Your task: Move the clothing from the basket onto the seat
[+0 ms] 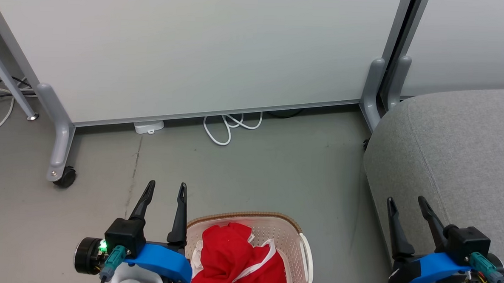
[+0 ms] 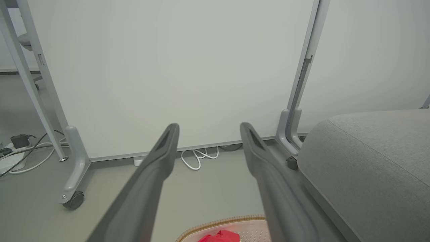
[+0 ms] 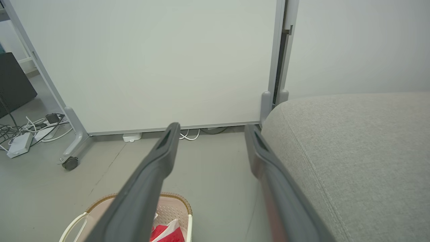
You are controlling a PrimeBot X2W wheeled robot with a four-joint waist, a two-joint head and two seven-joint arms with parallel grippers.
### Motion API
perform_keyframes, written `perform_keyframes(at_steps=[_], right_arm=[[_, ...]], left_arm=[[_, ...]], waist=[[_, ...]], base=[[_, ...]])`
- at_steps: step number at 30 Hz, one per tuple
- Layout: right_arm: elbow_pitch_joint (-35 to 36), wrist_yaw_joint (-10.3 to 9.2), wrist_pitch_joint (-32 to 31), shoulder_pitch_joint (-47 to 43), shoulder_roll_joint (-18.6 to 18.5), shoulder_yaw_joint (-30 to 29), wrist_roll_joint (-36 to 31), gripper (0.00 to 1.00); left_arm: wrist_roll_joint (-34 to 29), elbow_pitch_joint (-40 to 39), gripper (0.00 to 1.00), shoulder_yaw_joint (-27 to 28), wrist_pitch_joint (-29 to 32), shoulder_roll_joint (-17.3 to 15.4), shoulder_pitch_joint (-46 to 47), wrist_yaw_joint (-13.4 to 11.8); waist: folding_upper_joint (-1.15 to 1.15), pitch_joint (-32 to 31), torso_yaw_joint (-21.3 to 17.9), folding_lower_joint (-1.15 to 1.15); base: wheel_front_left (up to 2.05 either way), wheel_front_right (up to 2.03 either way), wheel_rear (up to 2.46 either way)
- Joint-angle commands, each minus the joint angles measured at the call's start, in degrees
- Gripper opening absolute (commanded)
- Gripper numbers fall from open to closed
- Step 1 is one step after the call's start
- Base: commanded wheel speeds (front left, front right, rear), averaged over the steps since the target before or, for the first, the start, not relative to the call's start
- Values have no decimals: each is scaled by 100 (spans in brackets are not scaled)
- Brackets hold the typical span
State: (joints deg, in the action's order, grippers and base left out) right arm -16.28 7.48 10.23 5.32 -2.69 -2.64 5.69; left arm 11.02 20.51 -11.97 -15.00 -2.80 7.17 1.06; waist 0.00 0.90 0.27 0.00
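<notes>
Grey floor (image 1: 250, 175), pale partition panel (image 1: 196, 49) on wheeled feet across the back, a caster (image 1: 65, 176) at far left, and a white cable (image 1: 229, 127) looped under the panel's lower edge.

Left claw (image 1: 167, 184) sits at lower left, released, fingers spread with nothing between them and pointing away from the robot toward the panel. Its right finger is just beside the basket's left rim; whether it touches can't be told.

The basket (image 1: 291, 222) stands on the floor, immediately right of that claw and nearer the robot than its fingertips. The clothing (image 1: 234, 260) is inside it, a crumpled red heap with white trim, filling the left and middle of the basket and cut off by the bottom edge of the head view. It has no clean long axis, though the bulk runs roughly from the far rim back toward the robot.

A bare strip of floor, then the seat (image 1: 456, 146) at right, well apart from the basket. Right claw (image 1: 405, 200) is also released and empty, over the seat's near-left edge.

Key relation: the heap lies right of and behind the left claw's tips, so the left arm is clearly nearer. Likely it must pull back, swing right and dip in, then carry rightward to the seat.
</notes>
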Motion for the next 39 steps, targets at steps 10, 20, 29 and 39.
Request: perform_keyframes(at_steps=[10, 20, 29, 39], right_arm=[[79, 3, 18, 137, -35, 103, 48, 100], [353, 3, 99, 668, -31, 397, 143, 100], [476, 3, 282, 1206, -27, 623, 294, 100], [620, 3, 438, 1779, -26, 950, 448, 100]], left_arm=[[13, 94, 100, 8, -28, -14, 62, 37], [-90, 625, 100, 50, -23, -54, 543, 161], [-153, 1695, 100, -8, -23, -172, 1356, 326], [-183, 2868, 100, -108, -23, -177, 2228, 425]], waist=[[0, 247, -104, 0], [0, 1511, -568, 0], [0, 2746, -957, 0], [0, 3762, -1212, 0]], base=[[0, 0, 0], [0, 0, 0], [0, 0, 0], [0, 0, 0]])
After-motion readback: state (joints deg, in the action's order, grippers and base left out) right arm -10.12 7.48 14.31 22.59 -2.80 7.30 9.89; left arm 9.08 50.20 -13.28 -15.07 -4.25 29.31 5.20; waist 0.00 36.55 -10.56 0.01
